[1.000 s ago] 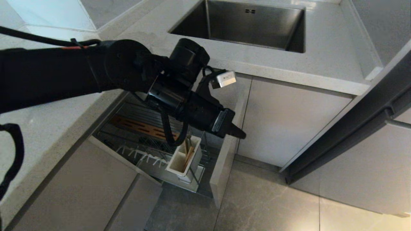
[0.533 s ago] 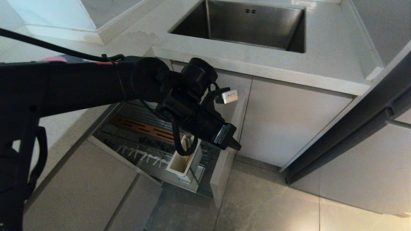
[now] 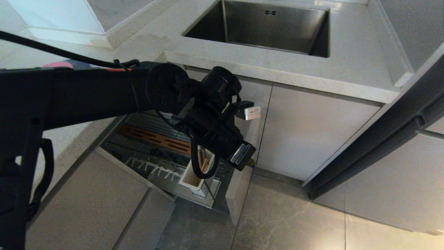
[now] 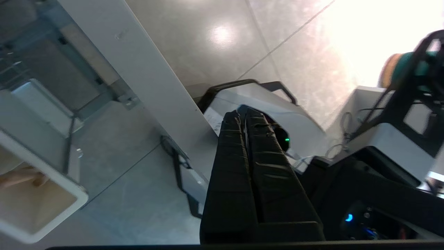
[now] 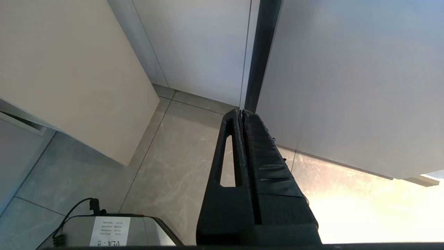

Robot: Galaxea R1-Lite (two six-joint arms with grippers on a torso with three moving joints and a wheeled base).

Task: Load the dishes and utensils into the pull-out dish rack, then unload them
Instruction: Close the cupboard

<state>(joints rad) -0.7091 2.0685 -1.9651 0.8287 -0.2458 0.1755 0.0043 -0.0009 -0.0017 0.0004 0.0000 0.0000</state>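
Observation:
The pull-out dish rack [image 3: 156, 152] stands drawn out under the counter, its beige panel front [image 3: 238, 189] toward me. Light wooden chopsticks [image 3: 205, 165] stand in its white utensil box [image 3: 189, 181]. My left gripper [image 3: 252, 161] is shut and empty, hanging just outside the panel's top edge. In the left wrist view the left gripper [image 4: 243, 114] lies beside the panel [image 4: 145, 76], with the box [image 4: 66, 194] and a chopstick end [image 4: 20, 177] on the panel's other side. Slivers of the pink bowl [image 3: 55, 64] and blue plate [image 3: 77, 63] show on the counter behind my arm. Fork and spoon are hidden. My right gripper [image 5: 240, 113] is shut, parked low.
The steel sink [image 3: 263, 31] is set in the grey counter [image 3: 347, 73] behind the rack. Closed cabinet doors [image 3: 312, 135] stand to the rack's right, above a grey tiled floor [image 3: 284, 222]. My own white base [image 4: 305, 121] lies under the left gripper.
My left arm has swung down and slightly toward the rack, bringing the shut gripper from above the panel front to beside its top edge. The rack has barely shifted.

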